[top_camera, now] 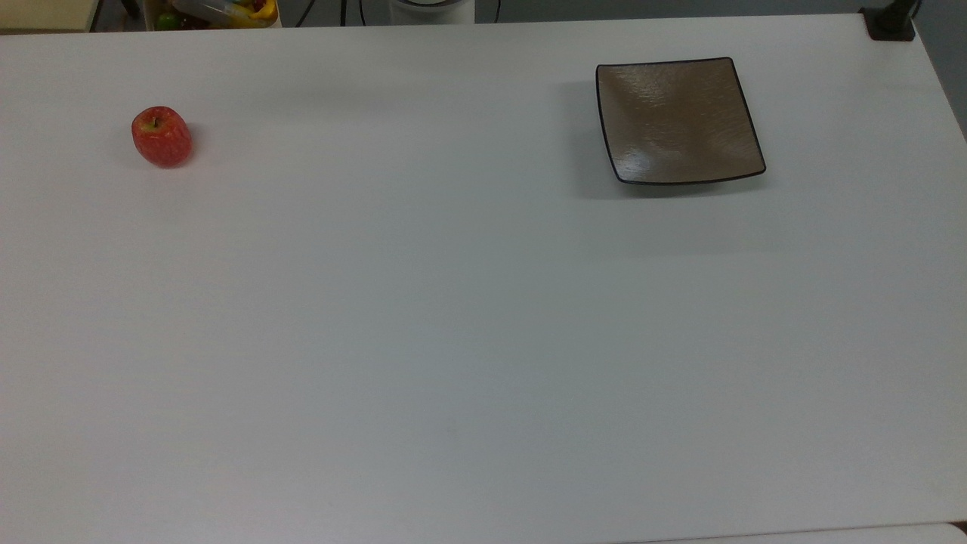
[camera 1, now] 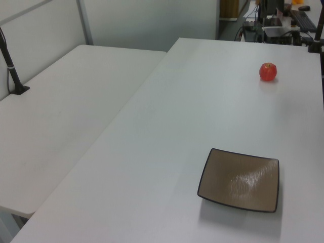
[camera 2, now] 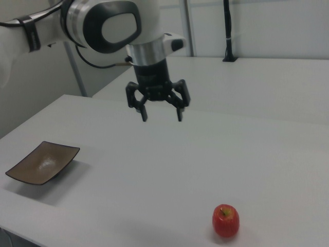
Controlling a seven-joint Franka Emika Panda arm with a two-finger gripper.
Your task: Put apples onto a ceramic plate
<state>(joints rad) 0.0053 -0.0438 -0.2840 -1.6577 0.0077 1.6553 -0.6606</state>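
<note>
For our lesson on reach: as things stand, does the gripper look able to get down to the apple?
Probably yes. The gripper hangs open above the table, and the apple sits alone with bare surface all round it, well apart from the plate.

Arm [camera 2: 77, 23] cut off by the right view's left and top edges, robot base [top_camera: 430, 9] clipped at the top view's top edge, bin of colourful items [top_camera: 219, 11] cropped and unidentifiable, black clamp [top_camera: 890, 23] partly cut off.

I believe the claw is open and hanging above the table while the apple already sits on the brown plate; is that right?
Not quite: the apple lies on the bare table, far from the brown plate, which holds nothing, as the top view shows. The claw is indeed open above the table.
</note>
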